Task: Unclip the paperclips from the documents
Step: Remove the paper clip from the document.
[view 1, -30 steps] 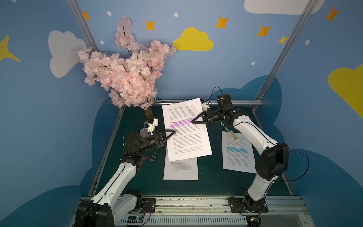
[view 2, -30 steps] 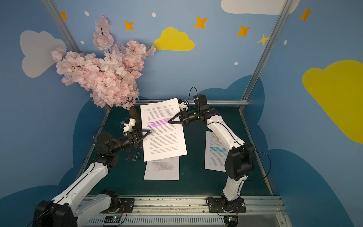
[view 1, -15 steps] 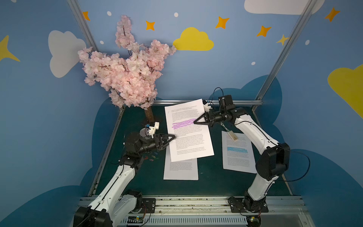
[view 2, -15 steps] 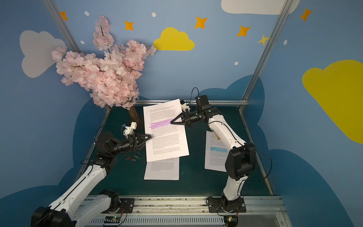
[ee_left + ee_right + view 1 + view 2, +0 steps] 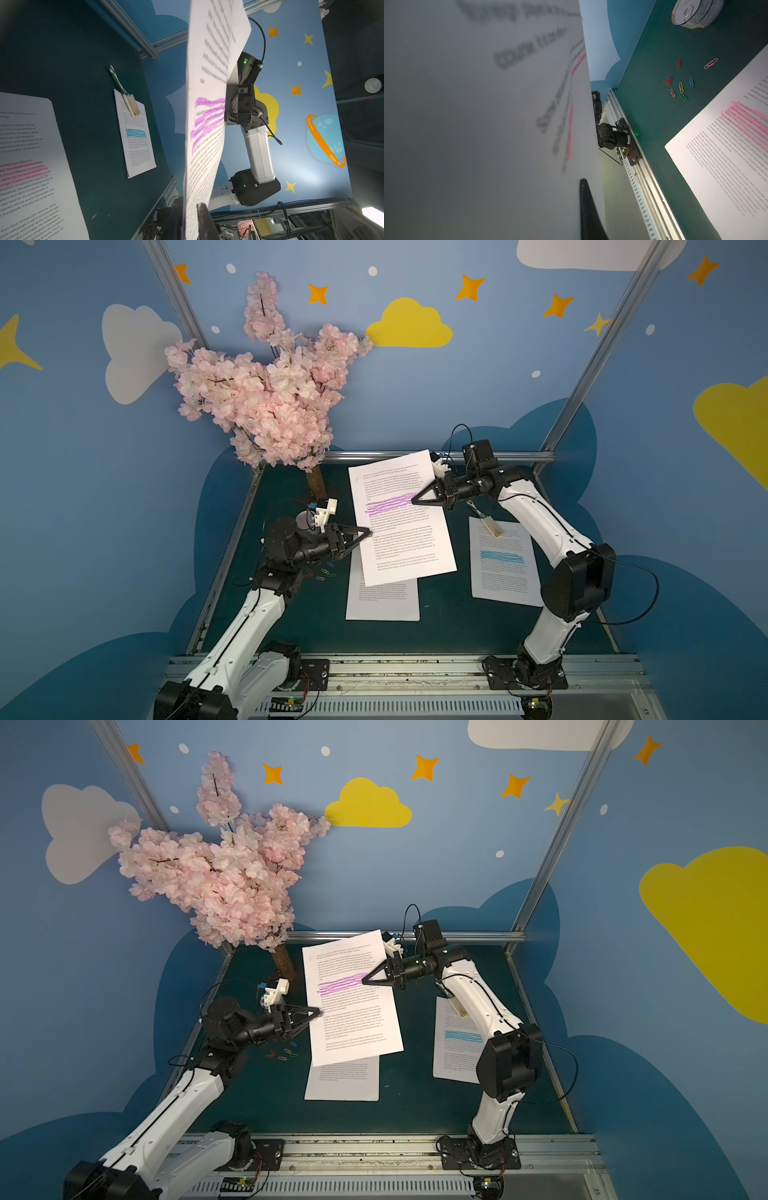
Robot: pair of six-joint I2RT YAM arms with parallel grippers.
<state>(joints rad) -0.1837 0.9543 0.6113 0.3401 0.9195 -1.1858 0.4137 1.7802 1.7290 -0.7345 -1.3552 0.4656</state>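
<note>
Top views, near edge first: pink-band page (image 5: pixel 382 601), flat on the green bench (image 5: pixel 440 622) at front centre, its far part covered by a raised sheet. Blue-band page (image 5: pixel 503 568), flat toward the right side, well apart from the first; brush (image 5: pixel 490 526) lying across its far end. Paperclips (image 5: pixel 322 572), loose, mixed colours, scattered on the bench just beside the left arm and to the left of the pink-band page; about eight countable in the right wrist view. Purple-band page (image 5: pixel 399 526), off the bench and tilted, spanning the gap between both arms. Left fingers (image 5: pixel 351 527): drawn nearly together, one on each face of the sheet's left edge, gripping it; whether a clip sits there cannot be told. Right fingers (image 5: pixel 424 492): closed tight on the sheet's right edge, level with the purple band. Tin can (image 5: pixel 695 12), upright on the bench beyond the paperclips. Blossom tree (image 5: pixel 270 398), pink, far left corner.
</note>
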